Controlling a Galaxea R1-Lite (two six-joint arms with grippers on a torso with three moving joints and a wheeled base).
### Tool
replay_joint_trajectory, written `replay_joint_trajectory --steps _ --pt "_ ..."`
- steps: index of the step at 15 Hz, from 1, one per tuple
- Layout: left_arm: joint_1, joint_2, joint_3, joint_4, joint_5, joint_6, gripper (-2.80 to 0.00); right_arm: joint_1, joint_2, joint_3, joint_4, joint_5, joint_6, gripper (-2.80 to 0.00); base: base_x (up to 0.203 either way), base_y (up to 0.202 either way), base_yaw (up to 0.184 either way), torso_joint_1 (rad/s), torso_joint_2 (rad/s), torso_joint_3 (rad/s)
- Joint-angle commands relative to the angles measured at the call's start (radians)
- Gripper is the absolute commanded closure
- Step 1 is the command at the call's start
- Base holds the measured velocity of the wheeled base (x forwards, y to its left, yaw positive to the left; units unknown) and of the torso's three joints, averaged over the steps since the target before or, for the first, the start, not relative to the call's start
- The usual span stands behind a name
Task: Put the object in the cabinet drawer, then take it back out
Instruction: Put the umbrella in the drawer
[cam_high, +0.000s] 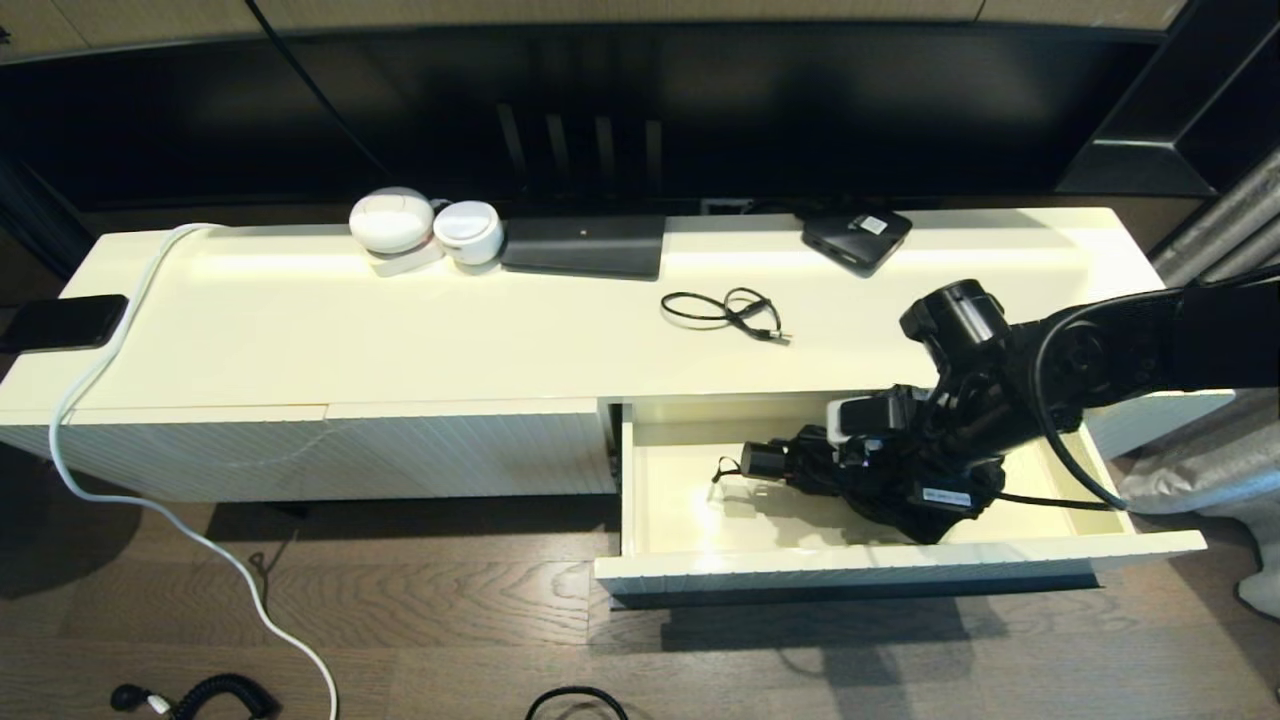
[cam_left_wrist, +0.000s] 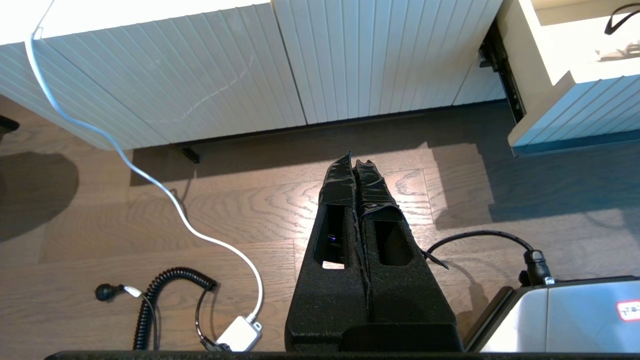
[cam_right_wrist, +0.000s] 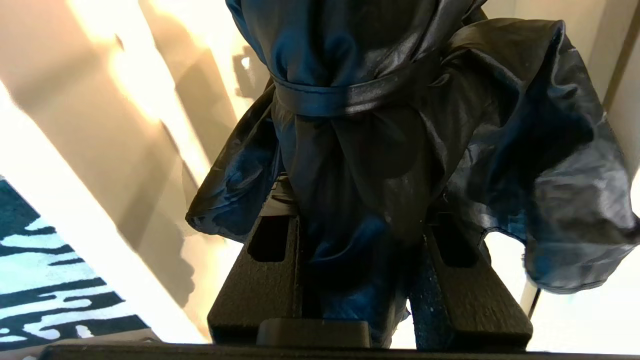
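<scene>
The cabinet drawer (cam_high: 900, 572) is pulled out at the right end of the white cabinet, showing its cream inside; one corner of it also shows in the left wrist view (cam_left_wrist: 560, 85). Inside it, just above the floor of the drawer, is a folded dark blue-black umbrella (cam_high: 790, 462) with a wrist loop at its handle end. My right gripper (cam_high: 835, 462) reaches into the drawer and is shut on the umbrella (cam_right_wrist: 360, 165), whose fabric bulges between and over both fingers (cam_right_wrist: 260, 280). My left gripper (cam_left_wrist: 355, 162) hangs shut and empty above the wood floor, out of the head view.
On the cabinet top lie a loose black cable (cam_high: 725, 312), a black box (cam_high: 856, 238), a dark flat device (cam_high: 585, 245) and two white round devices (cam_high: 395, 220). A white cord (cam_high: 100, 400) trails over the closed ribbed fronts (cam_high: 330, 450) to the floor.
</scene>
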Motion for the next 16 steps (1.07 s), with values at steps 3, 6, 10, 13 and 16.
replay_joint_trajectory --steps 3,6,10,13,16 --pt "-0.001 0.0 0.0 0.0 0.001 0.0 0.0 0.002 0.028 -0.015 -0.005 -0.001 -0.009 0.0 0.0 0.0 0.0 0.0 0.0 0.0" --pt "0.001 0.0 0.0 0.0 -0.001 0.0 0.0 0.0 0.047 -0.018 -0.026 -0.002 -0.01 -2.8 0.0 0.0 0.0 0.0 0.0 0.0" --pt "0.001 0.0 0.0 0.0 0.001 0.0 0.0 0.002 0.019 -0.016 -0.026 -0.004 -0.006 -2.8 0.0 0.0 0.0 0.0 0.0 0.0" --pt "-0.001 0.0 0.0 0.0 -0.001 0.0 0.0 0.009 -0.047 -0.008 -0.021 0.0 0.0 -2.8 0.0 0.0 0.0 0.0 0.0 0.0" --pt "-0.001 0.0 0.0 0.0 -0.001 0.002 0.0 0.016 -0.13 0.008 -0.007 0.0 0.001 -2.8 0.0 0.0 0.0 0.0 0.0 0.0"
